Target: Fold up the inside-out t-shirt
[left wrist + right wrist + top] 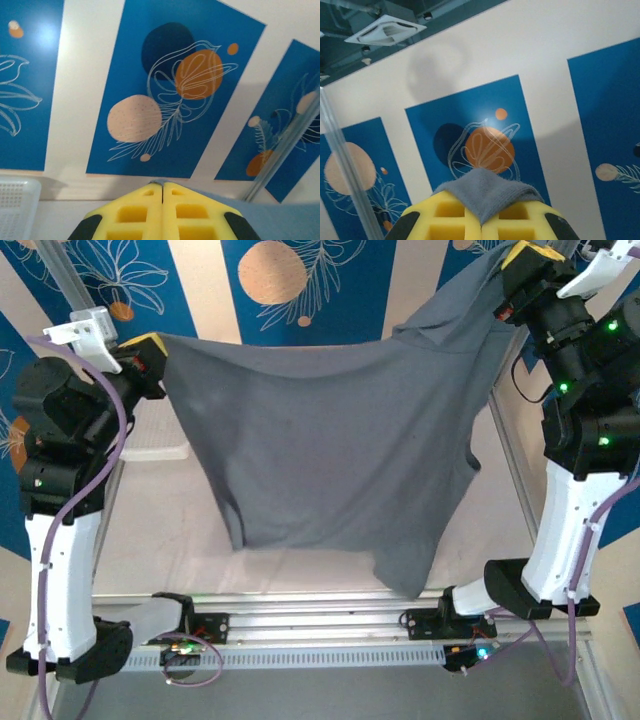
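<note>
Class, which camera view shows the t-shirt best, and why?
Top external: the t-shirt hangs spread between the left gripper and right gripper, nearly all visible. Right wrist shows a pinched corner; left wrist, a grey sliver.

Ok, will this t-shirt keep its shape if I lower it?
Likely very floppy: the t-shirt sags between the left gripper and right gripper, hem hanging uneven. Probably light: small pinched corners carry it. Likely crumples on landing unless held taut.
</note>
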You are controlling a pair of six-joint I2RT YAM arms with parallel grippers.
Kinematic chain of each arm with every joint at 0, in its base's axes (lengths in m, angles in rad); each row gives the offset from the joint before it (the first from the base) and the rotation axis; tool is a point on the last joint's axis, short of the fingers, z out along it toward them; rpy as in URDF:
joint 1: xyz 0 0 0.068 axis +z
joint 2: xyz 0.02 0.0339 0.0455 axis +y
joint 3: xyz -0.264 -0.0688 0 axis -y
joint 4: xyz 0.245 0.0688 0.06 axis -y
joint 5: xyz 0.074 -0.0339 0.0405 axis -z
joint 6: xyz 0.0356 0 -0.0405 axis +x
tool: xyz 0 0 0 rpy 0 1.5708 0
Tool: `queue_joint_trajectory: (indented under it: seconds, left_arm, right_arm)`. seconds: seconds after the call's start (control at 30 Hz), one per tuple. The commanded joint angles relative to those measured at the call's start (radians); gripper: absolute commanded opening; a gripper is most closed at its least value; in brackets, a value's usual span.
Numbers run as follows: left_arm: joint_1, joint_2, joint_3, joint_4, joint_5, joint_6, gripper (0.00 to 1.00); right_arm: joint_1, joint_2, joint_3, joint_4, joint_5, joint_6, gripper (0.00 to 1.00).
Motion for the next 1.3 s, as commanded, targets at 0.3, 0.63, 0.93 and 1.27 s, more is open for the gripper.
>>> queue_joint_trajectory:
  seconds: [0.3, 0.63, 0.93, 1.27]
  left_arm:
    - [0.006, -0.214, 0.126, 0.165, 0.121, 0.068, 0.00]
    - [0.006, -0.162, 0.136, 0.144, 0.087, 0.078, 0.00]
    - [0.006, 0.093, 0.082, 0.276, 0.093, 0.111, 0.00]
    - [0.011, 0.309, 0.364, 0.349, 0.117, 0.147, 0.00]
  right_arm:
    - [0.017, -0.229, 0.095, 0.088, -0.042, 0.078, 0.00]
    - [0.021, -0.214, 0.044, 0.108, 0.010, -0.005, 0.00]
    - [0.024, 0.016, 0.029, 0.136, 0.021, -0.166, 0.00]
    - [0.005, 0.197, 0.246, 0.263, -0.072, -0.136, 0.00]
